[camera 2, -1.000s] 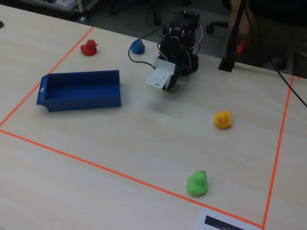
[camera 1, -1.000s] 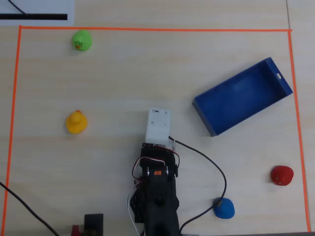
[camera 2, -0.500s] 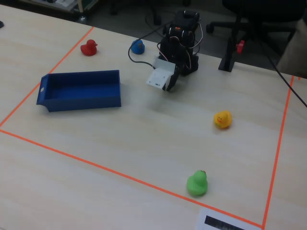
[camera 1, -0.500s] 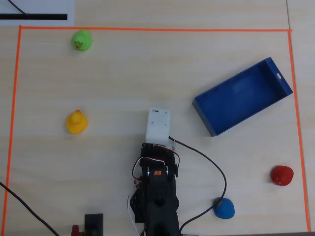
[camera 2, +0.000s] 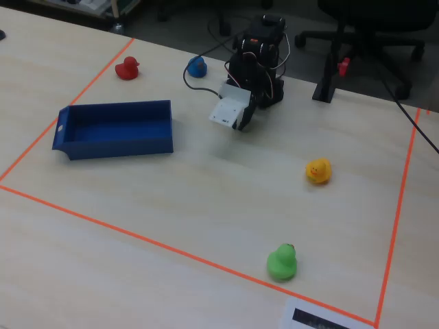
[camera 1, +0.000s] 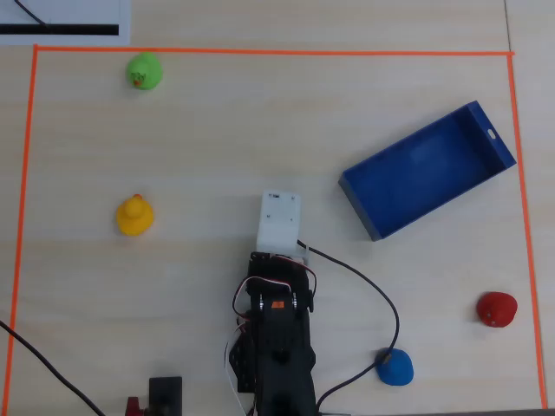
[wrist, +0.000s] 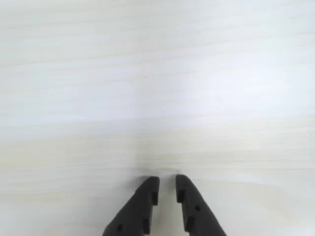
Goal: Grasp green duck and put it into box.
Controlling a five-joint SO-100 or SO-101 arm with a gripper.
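Observation:
The green duck (camera 1: 144,71) stands at the far left corner of the taped area in the overhead view, and near the front tape line in the fixed view (camera 2: 282,262). The dark blue box (camera 1: 416,173) lies empty at the right, also seen in the fixed view (camera 2: 116,127). My gripper (wrist: 167,181) hangs just over bare table, its jaws nearly together with nothing between them. In the fixed view the gripper (camera 2: 243,122) is folded close to the arm base, far from the green duck but not far from the box. In the overhead view the white wrist housing (camera 1: 279,224) hides it.
A yellow duck (camera 1: 134,215) sits left of the arm, a blue duck (camera 1: 395,367) and a red duck (camera 1: 497,308) at the near right. Orange tape (camera 1: 260,52) frames the area. A black cable (camera 1: 381,303) loops right of the arm base.

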